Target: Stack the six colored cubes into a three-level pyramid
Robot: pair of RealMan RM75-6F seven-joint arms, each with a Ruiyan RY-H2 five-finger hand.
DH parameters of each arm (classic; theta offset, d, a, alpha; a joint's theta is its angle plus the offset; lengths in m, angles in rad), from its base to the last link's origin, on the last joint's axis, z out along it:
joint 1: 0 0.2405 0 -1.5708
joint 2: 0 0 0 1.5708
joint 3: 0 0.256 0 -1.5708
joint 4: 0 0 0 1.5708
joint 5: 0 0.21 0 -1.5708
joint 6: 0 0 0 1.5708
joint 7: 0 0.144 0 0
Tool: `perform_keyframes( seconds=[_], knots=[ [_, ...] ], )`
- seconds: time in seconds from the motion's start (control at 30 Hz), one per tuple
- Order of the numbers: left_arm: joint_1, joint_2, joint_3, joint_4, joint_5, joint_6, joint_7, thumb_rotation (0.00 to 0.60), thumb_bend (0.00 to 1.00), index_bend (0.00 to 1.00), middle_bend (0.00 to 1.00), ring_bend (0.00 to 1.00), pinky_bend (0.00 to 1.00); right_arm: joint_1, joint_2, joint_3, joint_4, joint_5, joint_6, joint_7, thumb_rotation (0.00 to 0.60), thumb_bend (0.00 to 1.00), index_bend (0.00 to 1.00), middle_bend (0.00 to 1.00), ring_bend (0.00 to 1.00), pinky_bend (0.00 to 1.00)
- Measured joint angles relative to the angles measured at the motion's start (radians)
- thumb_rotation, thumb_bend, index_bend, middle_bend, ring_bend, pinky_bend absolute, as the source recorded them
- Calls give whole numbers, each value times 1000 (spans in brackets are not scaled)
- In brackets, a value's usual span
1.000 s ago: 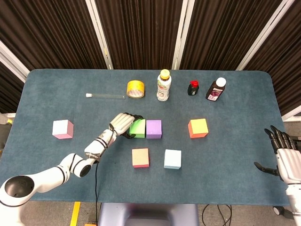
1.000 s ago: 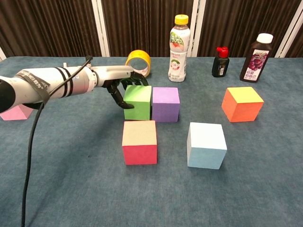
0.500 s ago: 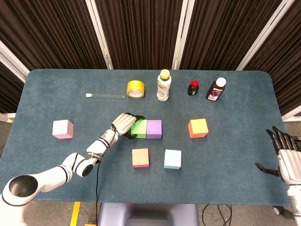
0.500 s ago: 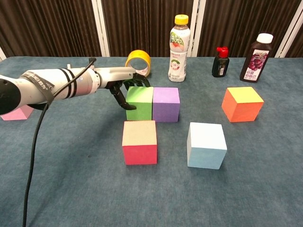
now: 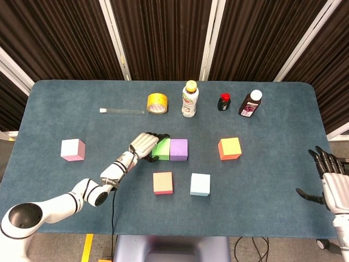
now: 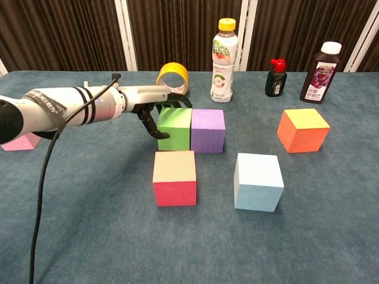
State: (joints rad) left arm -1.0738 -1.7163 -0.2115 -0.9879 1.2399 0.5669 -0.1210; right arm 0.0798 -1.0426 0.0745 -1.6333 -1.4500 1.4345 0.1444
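My left hand [image 5: 145, 145] [image 6: 153, 109] grips the green cube [image 5: 162, 149] [image 6: 176, 129], with fingers over its far side and the thumb on its near left face. The green cube stands flush against the purple cube [image 5: 179, 149] [image 6: 208, 131]. In front of them lie a red cube with a tan top [image 5: 163, 183] [image 6: 174, 177] and a light blue cube [image 5: 200, 184] [image 6: 257, 181]. The orange cube [image 5: 229, 148] [image 6: 303, 130] sits to the right, the pink cube [image 5: 72, 149] [image 6: 18, 142] far left. My right hand [image 5: 330, 181] hangs open over the table's right edge.
Along the back stand a yellow tape roll [image 5: 157, 103] [image 6: 173, 77], a juice bottle [image 5: 190, 99] [image 6: 224, 59], a small red-capped bottle [image 5: 224, 102] [image 6: 274, 77] and a dark grape bottle [image 5: 250, 103] [image 6: 320, 72]. A clear tube [image 5: 121, 111] lies back left.
My left hand has slid the green cube slightly to the right, closing the small gap to the purple cube. The right hand has barely moved.
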Motion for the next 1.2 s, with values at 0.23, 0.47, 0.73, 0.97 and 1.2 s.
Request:
perform_keyframes(
  seconds=[0.23,0.47,0.73,0.97,1.2],
  knots=[
    [1,12,0,-26,-13,1,21,600,343,75,94,112,230,-5,3,-1,1,-4,6,7,600,235,0,0,0,66],
    [14,36,-2,-75,-34,21,43,600,341,47,46,74,233,4,7,-1,0,-14,-6,14,600,235,0,1,0,66],
    [93,148,0,-243,-42,148,78,600,341,44,40,66,206,81,17,13,-10,-32,-105,31,600,235,0,87,20,85],
    [227,327,22,-460,-54,319,146,600,344,54,40,67,194,233,-8,56,-27,-14,-297,24,600,235,109,204,95,171],
    [349,439,74,-600,-22,461,204,600,343,82,47,67,172,429,-113,127,-45,126,-510,-60,600,236,227,244,138,205]
  ],
)
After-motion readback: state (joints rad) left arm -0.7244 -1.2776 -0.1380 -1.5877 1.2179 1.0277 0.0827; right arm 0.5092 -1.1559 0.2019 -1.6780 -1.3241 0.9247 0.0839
